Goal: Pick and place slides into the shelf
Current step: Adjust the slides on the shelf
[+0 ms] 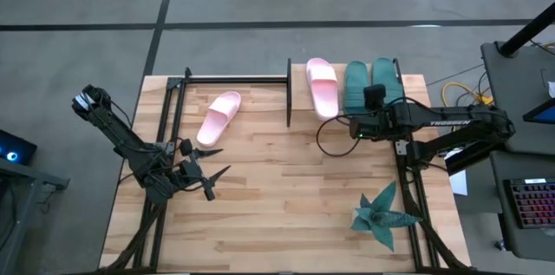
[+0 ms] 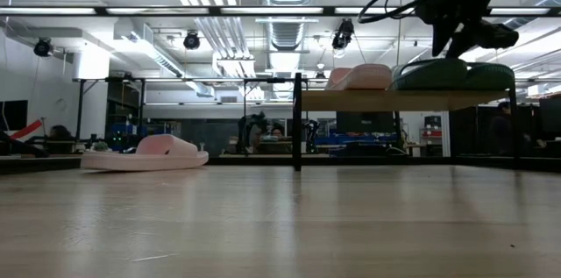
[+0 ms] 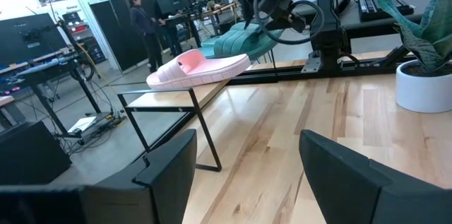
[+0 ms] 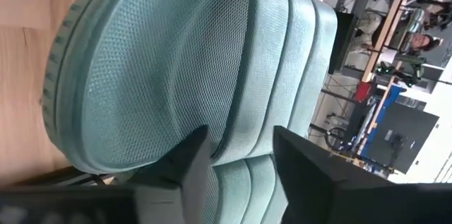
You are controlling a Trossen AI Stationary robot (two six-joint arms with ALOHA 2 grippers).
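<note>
The right gripper (image 4: 236, 164) hangs with its dark fingers (image 4: 194, 155) spread and released just over the heel of a dark teal-green foam slide (image 4: 162, 68), which lies beside its teal twin (image 1: 386, 80) and a pale pink one-strap slide (image 1: 322, 86) on the small light-wood shelf on black posts (image 2: 386, 100). The left gripper (image 1: 205, 173) waits high over the wooden counter (image 1: 286, 197) near its left front, fingers (image 3: 349, 174) likewise parted and empty. The other pale pink slide (image 1: 218, 118) rests on the counter just left of the shelf, and a teal spiky star-shaped plant in a white pot (image 1: 381, 214) stands at the counter's right front, well apart from both.
</note>
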